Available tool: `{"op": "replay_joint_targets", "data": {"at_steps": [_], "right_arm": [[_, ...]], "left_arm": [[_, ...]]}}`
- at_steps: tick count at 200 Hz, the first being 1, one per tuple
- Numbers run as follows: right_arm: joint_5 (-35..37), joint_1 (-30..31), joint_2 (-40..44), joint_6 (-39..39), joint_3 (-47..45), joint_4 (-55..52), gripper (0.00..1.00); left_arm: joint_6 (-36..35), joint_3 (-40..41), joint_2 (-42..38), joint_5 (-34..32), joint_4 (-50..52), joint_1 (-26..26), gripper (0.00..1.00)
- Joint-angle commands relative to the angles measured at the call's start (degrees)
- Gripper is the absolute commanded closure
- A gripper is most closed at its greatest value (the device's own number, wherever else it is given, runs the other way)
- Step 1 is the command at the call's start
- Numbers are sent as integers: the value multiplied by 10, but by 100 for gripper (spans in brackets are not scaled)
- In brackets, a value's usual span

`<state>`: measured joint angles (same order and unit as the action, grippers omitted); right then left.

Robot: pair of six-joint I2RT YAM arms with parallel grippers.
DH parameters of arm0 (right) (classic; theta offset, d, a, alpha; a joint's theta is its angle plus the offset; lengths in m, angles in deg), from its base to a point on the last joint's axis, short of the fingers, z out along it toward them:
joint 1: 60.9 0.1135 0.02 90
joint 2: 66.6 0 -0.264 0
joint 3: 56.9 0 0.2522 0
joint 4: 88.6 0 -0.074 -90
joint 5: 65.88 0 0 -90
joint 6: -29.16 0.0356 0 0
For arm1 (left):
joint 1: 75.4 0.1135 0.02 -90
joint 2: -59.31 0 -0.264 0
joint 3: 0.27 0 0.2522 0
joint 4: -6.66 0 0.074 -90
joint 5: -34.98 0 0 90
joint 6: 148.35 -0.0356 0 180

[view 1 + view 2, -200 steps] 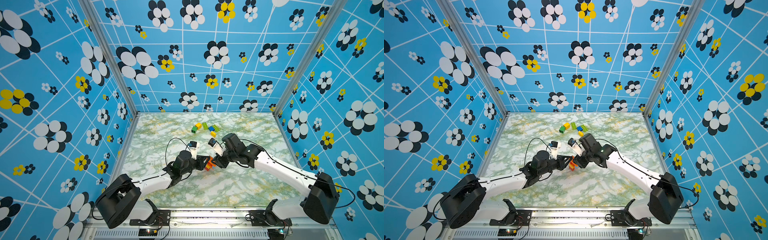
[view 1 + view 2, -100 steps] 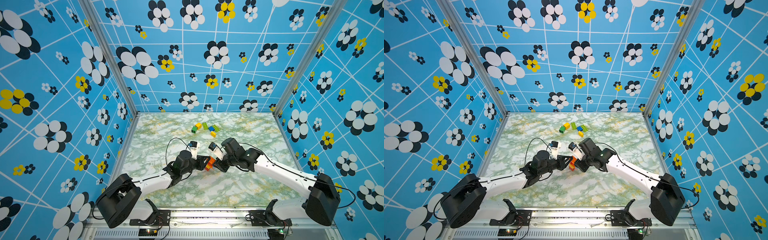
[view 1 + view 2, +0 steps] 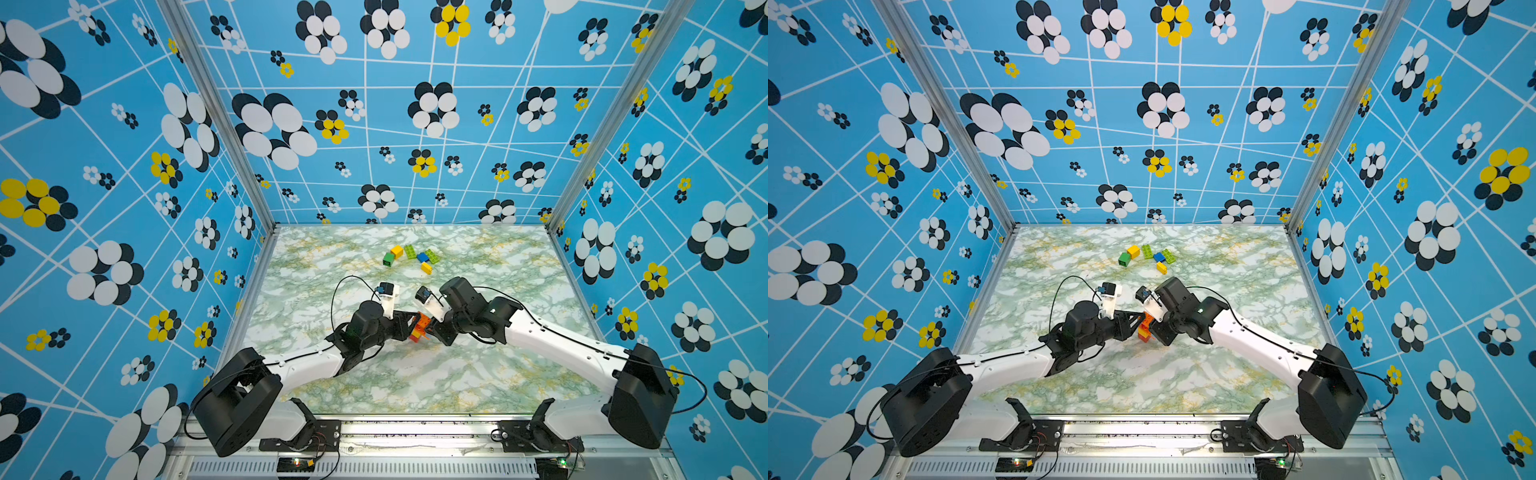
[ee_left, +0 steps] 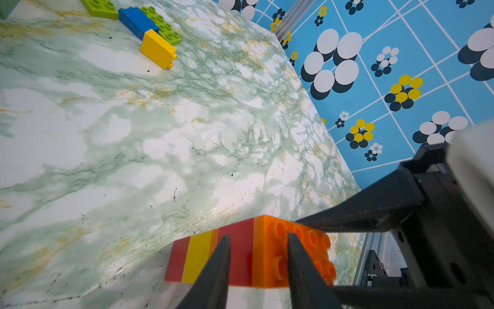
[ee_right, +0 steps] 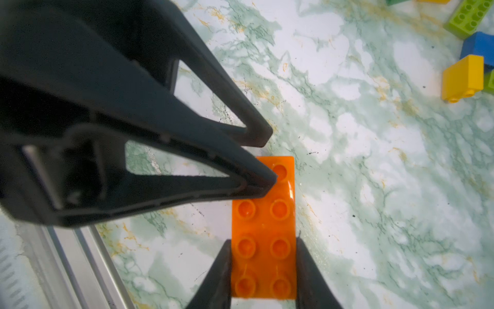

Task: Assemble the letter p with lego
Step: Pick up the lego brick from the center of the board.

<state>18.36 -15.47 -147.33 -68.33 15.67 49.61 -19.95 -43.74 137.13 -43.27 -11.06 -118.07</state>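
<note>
Right end effector [image 5: 263,270]: its two black fingers stood narrowly apart and pressed against both long sides of the oblong orange studded plastic brick [image 5: 263,227], gripping it at the near end.
Left end effector [image 4: 258,267]: its two dark tapered fingers stood a narrow way apart over the side of the stack; whether they actually pinched it, I could not tell (one tip lay across the orange brick's studded face in the right wrist view).
Stack of bricks [image 4: 230,256]: the orange brick topped layers of red, yellow and red plastic, the whole stack sitting between the two end effectors near the middle of the desk [image 3: 415,382].
Both top views: the two arms met over the stack [image 3: 419,328], the orange top and a red layer showing between the black fingers [image 3: 1145,328].
Loose bricks: a cluster lay well apart from the stack toward the far side of the green-veined marble-patterned desk, comprising a dark green square brick [image 3: 388,259], a yellow square brick [image 3: 397,251], a lime oblong brick [image 3: 410,251], a blue brick [image 3: 422,257], a second lime oblong brick [image 3: 432,256] and a small yellow brick [image 3: 426,268].
Small yellow brick: lay on its side, touching the blue brick.
</note>
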Motion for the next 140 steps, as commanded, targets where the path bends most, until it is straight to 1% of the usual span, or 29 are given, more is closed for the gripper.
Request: {"op": "replay_joint_targets", "data": {"at_steps": [1,8,10,12,33,65,93,108,132,140], "right_arm": [[5,2,-18,9,15,-11,73],[4,3,-18,9,15,-11,74],[3,2,-18,9,15,-11,74],[3,3,-17,9,15,-11,74],[2,3,-13,14,18,-13,74],[-5,-2,-5,30,31,-20,74],[-19,-18,-3,51,57,-40,75],[-29,-30,-2,62,70,-53,77],[-54,-54,2,89,90,-71,78],[-60,-60,3,99,98,-78,78]], "left_arm": [[-8,26,13,-2,128,-1,58],[-9,25,10,-1,131,-1,58],[-10,24,8,0,132,0,54],[-10,24,7,1,133,0,53],[-16,22,-21,3,139,13,42],[-29,27,-80,31,131,65,29],[-83,26,-129,32,137,92,23],[-124,33,-145,31,118,94,23],[-187,82,-150,51,-2,91,23],[-214,95,-146,62,-44,88,25]]}}
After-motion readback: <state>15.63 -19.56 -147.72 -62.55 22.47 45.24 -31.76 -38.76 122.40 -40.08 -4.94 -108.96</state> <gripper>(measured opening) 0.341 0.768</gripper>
